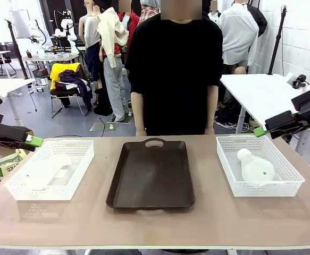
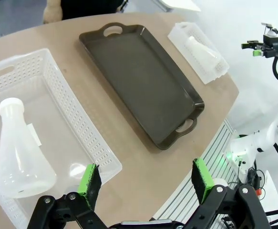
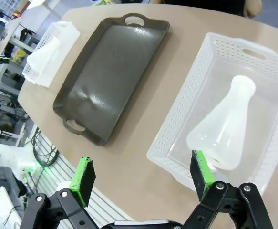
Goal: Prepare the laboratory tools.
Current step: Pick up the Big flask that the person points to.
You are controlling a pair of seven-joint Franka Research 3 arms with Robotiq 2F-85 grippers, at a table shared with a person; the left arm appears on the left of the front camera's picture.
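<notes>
Item one: the left flask is lying on its side inside the left basket, with its neck pointing toward the far edge of the desk. In the left wrist view the same flask is resting against the basket's floor, close to one long wall.

Item two: the right flask is lying on its side inside the right basket, its neck angling toward that basket's far left corner. The right wrist view is showing this flask with its wide base toward the camera and the basket's lattice wall surrounding it.

The two baskets are sitting toward the left and right edges of the desk, well apart. The dark brown tray is lying between them at the centre, with one handle toward the far edge, and is carrying nothing.

The left gripper is hovering beyond the desk's left edge, clear of the left basket; its jaws are standing wide apart and gripping nothing, as the wrist view confirms. The right gripper is hanging near the desk's far right corner, raised above the right basket; its jaws are likewise spread and gripping nothing.

A person in a black top is standing behind the far edge.
</notes>
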